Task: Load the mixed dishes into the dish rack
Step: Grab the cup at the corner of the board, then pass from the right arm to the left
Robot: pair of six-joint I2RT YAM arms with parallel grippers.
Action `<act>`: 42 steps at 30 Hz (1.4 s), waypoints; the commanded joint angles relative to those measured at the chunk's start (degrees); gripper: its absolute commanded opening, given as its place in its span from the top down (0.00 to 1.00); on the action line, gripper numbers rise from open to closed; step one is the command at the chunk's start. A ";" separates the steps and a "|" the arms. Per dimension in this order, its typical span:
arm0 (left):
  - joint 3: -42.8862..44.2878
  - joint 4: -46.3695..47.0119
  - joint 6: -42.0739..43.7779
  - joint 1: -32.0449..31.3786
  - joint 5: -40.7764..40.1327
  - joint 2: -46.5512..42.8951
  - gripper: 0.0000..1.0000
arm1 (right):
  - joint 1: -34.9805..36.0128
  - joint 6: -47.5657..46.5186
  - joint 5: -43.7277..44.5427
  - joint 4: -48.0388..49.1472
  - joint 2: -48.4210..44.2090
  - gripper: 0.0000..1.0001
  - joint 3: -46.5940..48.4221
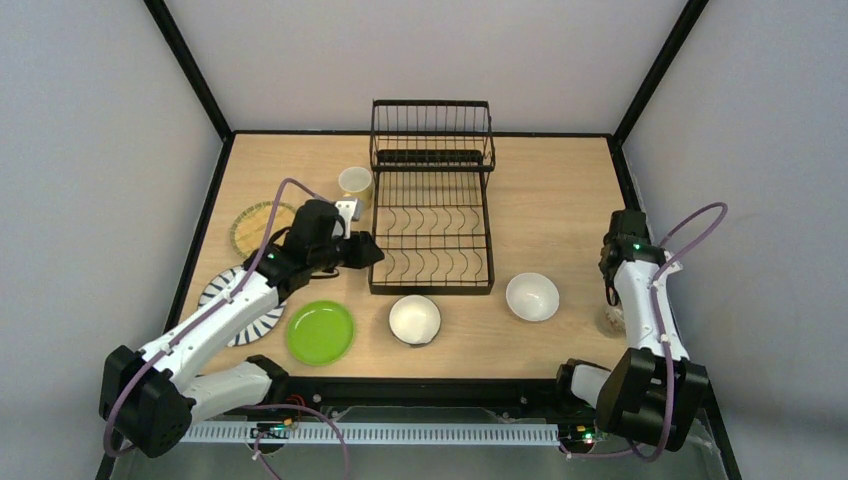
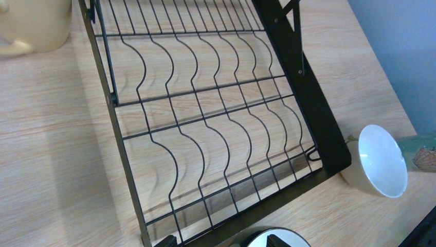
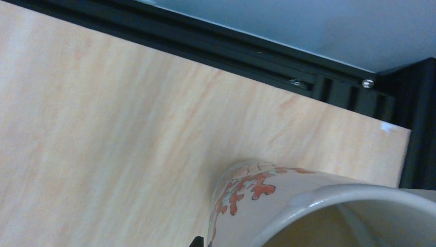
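**Top external:** dish rack mid-table, no dishes in it; loading not yet begun. Left gripper beside the rack's left edge. Right gripper at the patterned cup, far right.

**Left wrist:** jaws apart, empty, above the rack slots.

**Right wrist:** cup close to the lens; whether it is gripped cannot be told. Next move, probably: secure the cup and carry it to the rack.

**Writing:** none legible.

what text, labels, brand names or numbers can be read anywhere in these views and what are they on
None: no words, numbers or brand marks can be read in any view.
dish rack: bare black wire, no label showing.
patterned mug: orange-red branching decoration, not lettering.
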 commanded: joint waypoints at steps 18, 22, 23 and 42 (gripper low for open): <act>8.54 -3.44 -3.54 -0.54 3.24 1.08 0.01 | 0.00 -10.47 -28.23 13.53 -2.23 1.00 18.38; 8.76 -2.51 -5.13 -0.80 4.94 1.31 0.01 | 0.00 -10.47 -36.35 16.66 -2.62 1.00 18.24; 8.93 -2.44 -5.48 -0.96 5.28 1.36 0.01 | 0.00 -10.34 -38.58 17.47 -2.65 1.00 18.23; 9.26 8.72 -14.95 -2.40 12.41 6.07 0.01 | 6.51 9.17 -60.85 35.30 -3.17 1.00 19.45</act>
